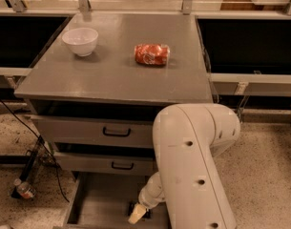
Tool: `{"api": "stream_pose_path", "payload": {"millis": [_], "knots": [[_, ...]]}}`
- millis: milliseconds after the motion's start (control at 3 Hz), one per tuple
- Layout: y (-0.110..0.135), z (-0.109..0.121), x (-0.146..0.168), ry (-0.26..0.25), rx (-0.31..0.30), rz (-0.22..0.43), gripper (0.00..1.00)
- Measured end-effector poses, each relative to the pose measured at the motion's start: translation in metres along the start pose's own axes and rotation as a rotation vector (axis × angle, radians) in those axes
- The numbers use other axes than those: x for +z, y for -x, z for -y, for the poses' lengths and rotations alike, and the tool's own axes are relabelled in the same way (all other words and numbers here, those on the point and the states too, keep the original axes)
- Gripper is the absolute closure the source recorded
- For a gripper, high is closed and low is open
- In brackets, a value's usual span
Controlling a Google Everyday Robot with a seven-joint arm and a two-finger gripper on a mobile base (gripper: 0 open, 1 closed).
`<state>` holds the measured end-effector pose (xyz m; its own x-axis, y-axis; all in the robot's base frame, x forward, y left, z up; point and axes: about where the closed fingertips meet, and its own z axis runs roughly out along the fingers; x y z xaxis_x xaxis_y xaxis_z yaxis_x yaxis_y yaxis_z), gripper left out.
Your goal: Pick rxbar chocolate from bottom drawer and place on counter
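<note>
Bottom drawer (104,202), lowest of three grey ones, stands pulled out; plain flat grey floor, low walls. White, smooth-shelled robot arm (192,161) bends down in front of the cabinet's right half and reaches into it. Pale cream-tipped gripper (137,214) sits low over the drawer floor, toward the drawer's front edge and right of its middle. Whether it is parted, closed or clamped on anything, I cannot tell from where I stand. Small flat black-wrapped rxbar chocolate (134,206) lies on the drawer floor, showing as a dark patch right at the gripper tip, on the side toward the drawer's back. It looks to be touching or just beside the tip. The wrist hides most of it, so its long axis is not readable. Judgement: the grasp stage is in hand; the bar is not yet on the broad grey, slightly glossy counter (111,75). A thin, slick wrapper lying flat on painted metal could slide rather than lift. Up top, a white round bowl (80,41) sits near the counter's back left corner. A shiny red-orange crushed drink can (151,54) lies right of the bowl, toward the back edge. Two shallower grey drawers with black handles (116,131) are closed above.
</note>
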<state>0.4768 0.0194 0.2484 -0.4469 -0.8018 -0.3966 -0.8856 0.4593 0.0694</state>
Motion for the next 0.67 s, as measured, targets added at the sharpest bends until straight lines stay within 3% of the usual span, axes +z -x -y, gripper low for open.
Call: {"api": "stream_pose_path", "payload": {"millis": [333,667], "knots": [[0.0,0.0,0.0,0.0,0.0,0.0,0.0],[-0.012,0.008,0.021,0.003,0.054,-0.035,0.0]]}}
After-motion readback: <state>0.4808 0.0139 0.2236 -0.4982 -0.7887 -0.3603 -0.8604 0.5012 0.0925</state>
